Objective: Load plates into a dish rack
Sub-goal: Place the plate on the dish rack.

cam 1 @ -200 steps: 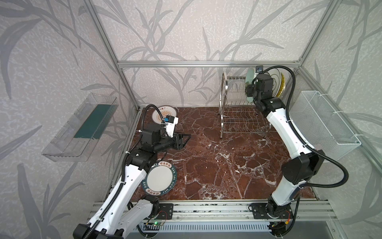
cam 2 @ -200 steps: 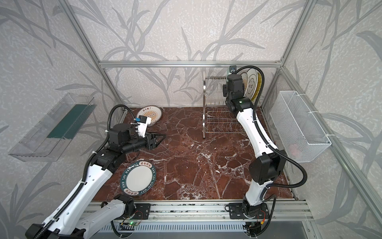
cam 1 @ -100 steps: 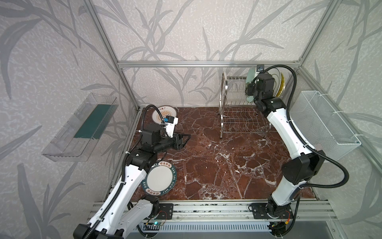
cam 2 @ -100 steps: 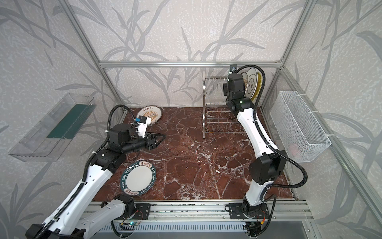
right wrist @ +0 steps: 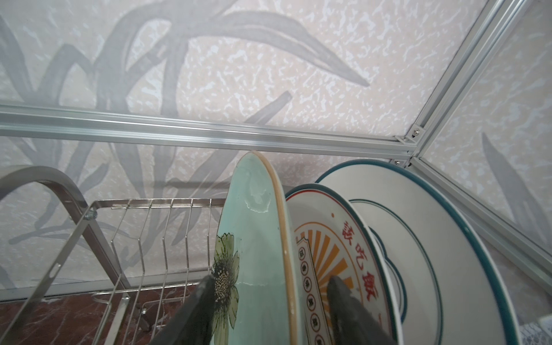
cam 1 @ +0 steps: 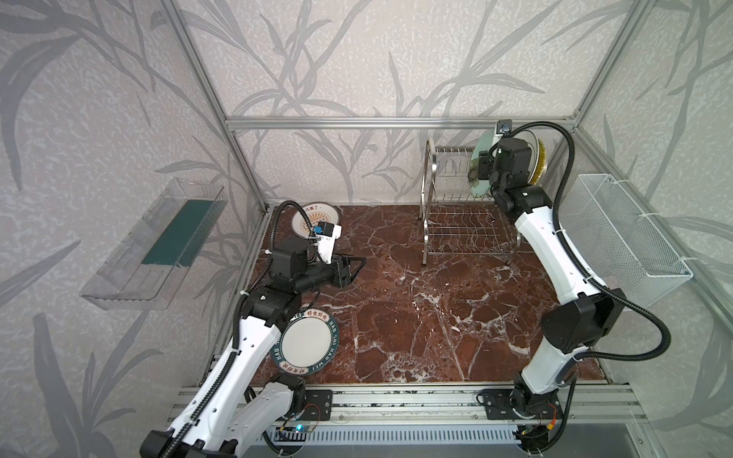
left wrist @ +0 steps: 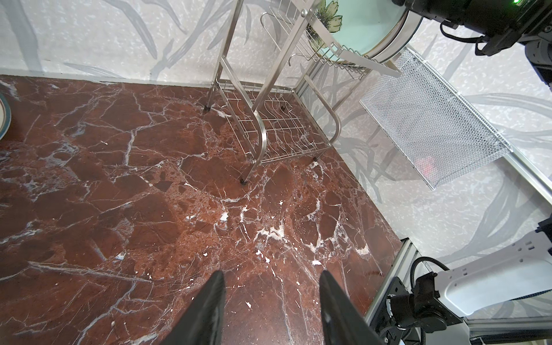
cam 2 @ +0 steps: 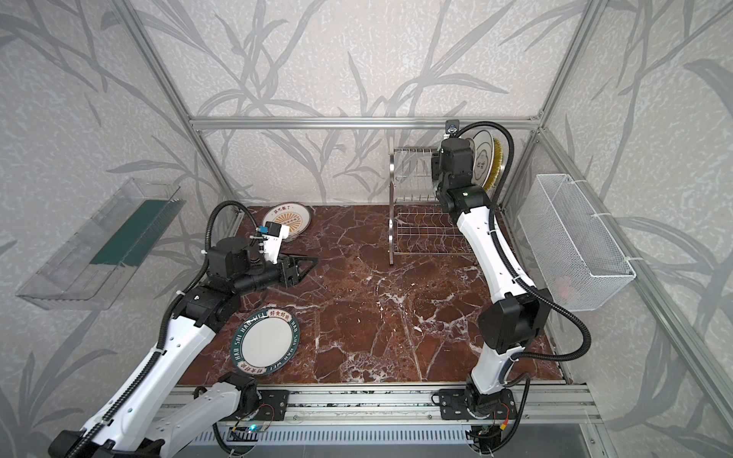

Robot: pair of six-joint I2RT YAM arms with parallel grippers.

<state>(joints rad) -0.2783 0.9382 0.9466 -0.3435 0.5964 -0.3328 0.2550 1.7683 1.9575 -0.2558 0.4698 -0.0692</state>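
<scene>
Nearest the front rail, the teal-lettered plate (cam 1: 303,343) is lying flat on the marble tabletop (cam 1: 416,317), and in both top views the left arm is covering part of its rim. Just beyond it, the left gripper (cam 1: 355,265) is hovering above bare marble and pointing toward the middle of the table. The left wrist view shows its two dark fingers (left wrist: 209,301) standing well apart with only tabletop between them, so it is gaping and carrying nothing. Farther back, by the left rear corner, a sunburst plate (cam 1: 315,216) is resting face up on the marble, apart from everything else. At the right rear, the dish rack (cam 1: 464,234) is standing on the table close to the back wall. Its upper tier is holding four plates on edge. The pale green plate (right wrist: 254,239) with a flower print is sitting closest to the free slot wires. Behind it come the second sunburst plate (right wrist: 328,239) and the cloud-outline plate (right wrist: 418,239), and the yellow woven-look plate (cam 2: 496,158) is standing last, toward the corner post. The right gripper (right wrist: 270,286) is reaching in at this upper tier and straddling the green plate's rim. Its jaws are spread, with a clear gap showing between the rim and the finger on the sunburst side, so it is not clamping the plate. On the walls, the white mesh basket (cam 1: 622,238) is hanging on the right and the clear plastic tray (cam 1: 158,238) on the left.
</scene>
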